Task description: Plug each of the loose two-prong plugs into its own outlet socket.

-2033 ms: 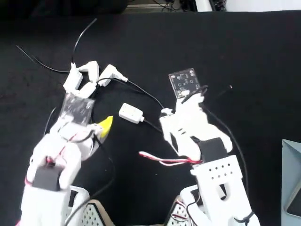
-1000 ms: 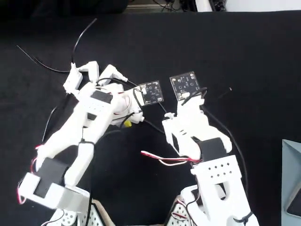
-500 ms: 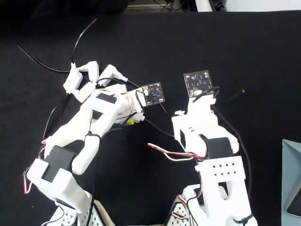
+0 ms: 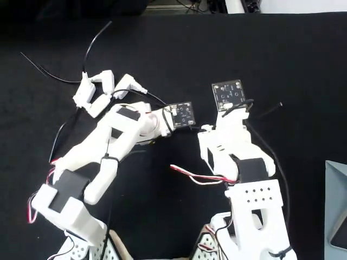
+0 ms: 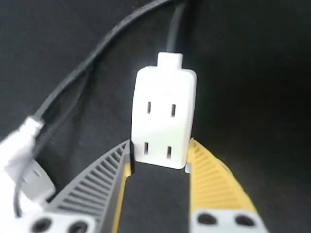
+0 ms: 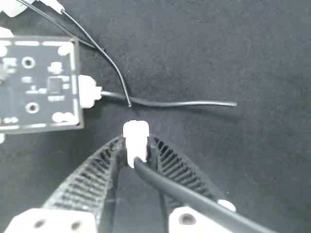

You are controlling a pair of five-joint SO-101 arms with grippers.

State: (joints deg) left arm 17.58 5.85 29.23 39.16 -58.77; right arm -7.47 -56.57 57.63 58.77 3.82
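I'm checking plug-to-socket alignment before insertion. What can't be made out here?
Prongs of the plug in the right hand: right wrist view, hidden behind the plug's own body.
Outlet socket in the left hand: high view, covered by the left arm.
Cluster of white plugs: high view, too small to count.

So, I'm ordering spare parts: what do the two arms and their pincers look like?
The left arm and right arm are white printed shells with black servo blocks and red-white wires. The left pincer has one grey ribbed finger and one yellow; the right pincer has two dark ribbed fingers.
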